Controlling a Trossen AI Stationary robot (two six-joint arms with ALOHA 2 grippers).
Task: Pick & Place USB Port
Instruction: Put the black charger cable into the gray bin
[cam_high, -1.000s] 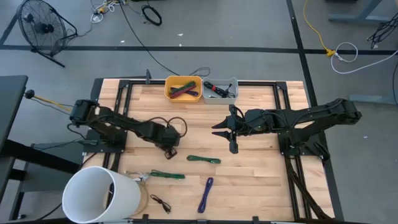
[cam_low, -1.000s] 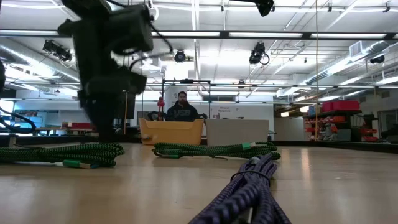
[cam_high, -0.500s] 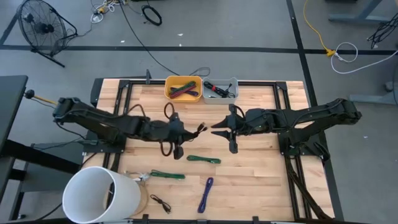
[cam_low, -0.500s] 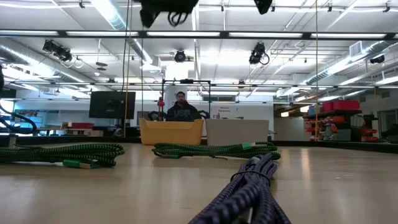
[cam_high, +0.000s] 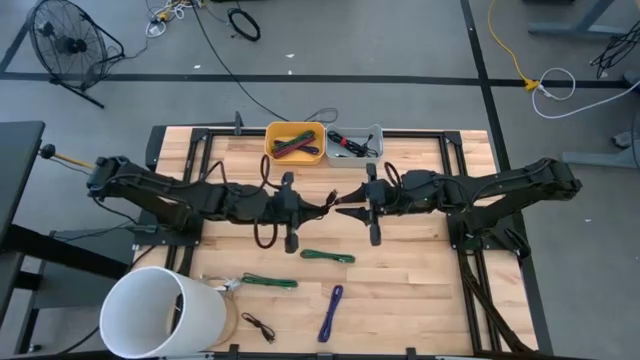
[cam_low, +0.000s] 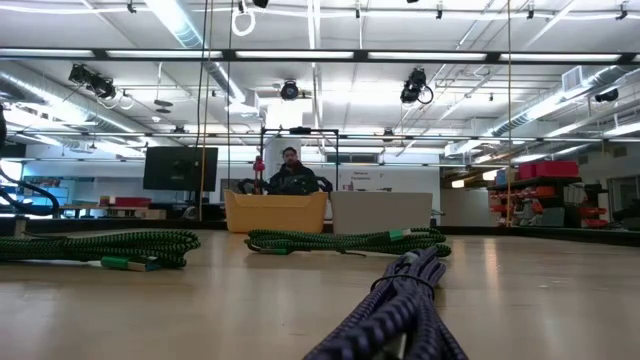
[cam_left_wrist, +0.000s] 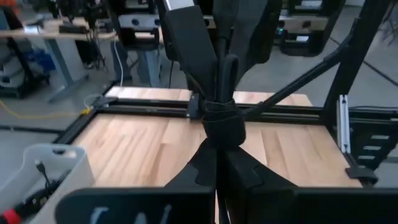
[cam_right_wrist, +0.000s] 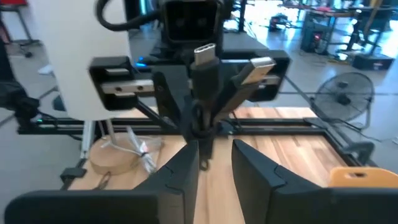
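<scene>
We see two arms meeting above the middle of the wooden desk. The left claw is clamped on a bundled black USB cable, held in the air between the two arms. In the right wrist view that cable shows two plugs fanned out above its strap, one dark USB-C and one silver USB-A, with the bundle gripped from behind. The right claw sits just beside the cable, its two fingers spread narrowly, and the right wrist view shows the bundle's lower end reaching into the gap between them without a firm pinch that we can confirm.

We count two bins at the far edge of the desk: a yellow bin with coiled cables inside and a grey bin just beside it holding more cables. On the open desk we count five loose cables: a green one near the middle, a second green one toward the near-left, a purple one by the near edge, a white one beside the bucket, and a thin black one close to the near-left corner. One white bucket stands at the near-left corner. One person sits in the room beyond the desk.
</scene>
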